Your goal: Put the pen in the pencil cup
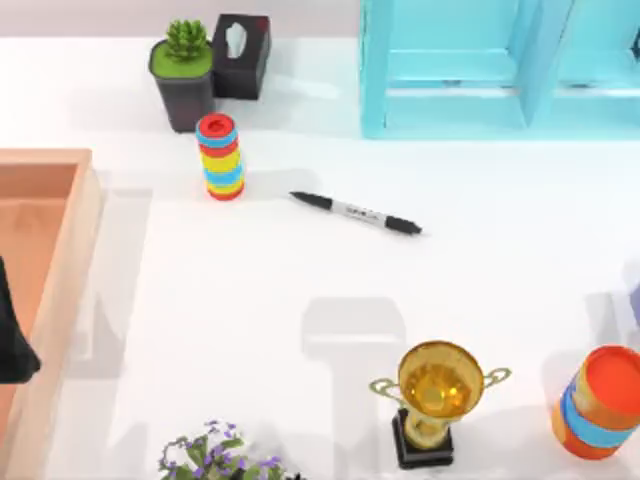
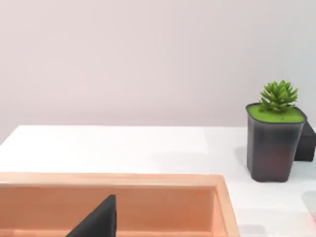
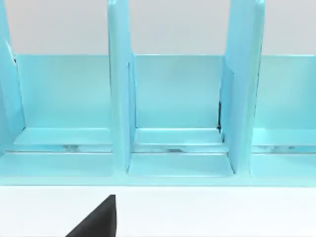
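Note:
The pen (image 1: 356,212), a slim black marker with a pale label, lies flat on the white table just above the middle, its thin tip toward the left. The pencil cup (image 1: 600,402), wide and orange with blue and yellow bands, stands upright at the front right corner. My left arm (image 1: 12,340) is parked at the left edge over the wooden tray, far from the pen. A dark part of my left gripper (image 2: 98,221) hangs above that tray. A dark part of my right gripper (image 3: 98,220) faces the blue shelf.
A gold trophy (image 1: 436,396) stands between pen and cup. A striped red-blue-yellow cylinder (image 1: 220,157) stands left of the pen. A potted succulent (image 1: 183,72), black tissue box (image 1: 241,55), blue shelf (image 1: 500,66), wooden tray (image 1: 62,290) and purple flowers (image 1: 215,460) ring the table.

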{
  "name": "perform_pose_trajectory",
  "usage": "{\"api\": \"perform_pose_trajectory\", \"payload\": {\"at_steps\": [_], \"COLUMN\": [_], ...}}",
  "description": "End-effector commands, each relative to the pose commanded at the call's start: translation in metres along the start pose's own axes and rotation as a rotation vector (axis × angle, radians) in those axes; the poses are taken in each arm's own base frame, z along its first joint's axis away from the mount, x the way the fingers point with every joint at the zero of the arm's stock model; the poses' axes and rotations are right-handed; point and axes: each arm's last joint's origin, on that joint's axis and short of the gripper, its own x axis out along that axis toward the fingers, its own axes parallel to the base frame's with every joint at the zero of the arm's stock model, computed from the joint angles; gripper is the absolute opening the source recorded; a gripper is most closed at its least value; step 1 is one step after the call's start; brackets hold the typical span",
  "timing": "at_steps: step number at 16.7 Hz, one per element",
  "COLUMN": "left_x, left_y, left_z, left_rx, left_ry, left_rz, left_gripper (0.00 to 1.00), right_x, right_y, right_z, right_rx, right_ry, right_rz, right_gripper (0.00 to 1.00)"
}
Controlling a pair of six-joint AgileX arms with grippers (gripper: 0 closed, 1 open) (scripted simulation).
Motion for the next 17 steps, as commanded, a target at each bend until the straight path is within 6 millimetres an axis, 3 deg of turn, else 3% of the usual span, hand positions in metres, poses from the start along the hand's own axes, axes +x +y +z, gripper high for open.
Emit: {"api": "perform_pose_trajectory", "payload": {"at_steps": [4,7,12,17], "left_x": [0.000,0.000,0.000,0.000], "left_y": [0.000,0.000,0.000,0.000], "left_z": [0.000,0.000,0.000,0.000], "left_rx": [0.000,0.000,0.000,0.000], "left_ry": [0.000,0.000,0.000,0.000], "left_rz": [0.000,0.000,0.000,0.000], "left_gripper": [1.00,1.00,1.00,1.00], "right_x": [0.000,0.002,0.026,0.093], "right_y": [0.001,0.005,0.017,0.047], "right_z": [0.005,0.028,0.097,0.172], "right_rx": [-0.005,-0.028,-0.113,-0.258], "right_ry": [0.017,0.085,0.274,0.512], "right_rz": [0.010,0.045,0.129,0.241], "right_gripper": [1.00,1.00,1.00,1.00]}}
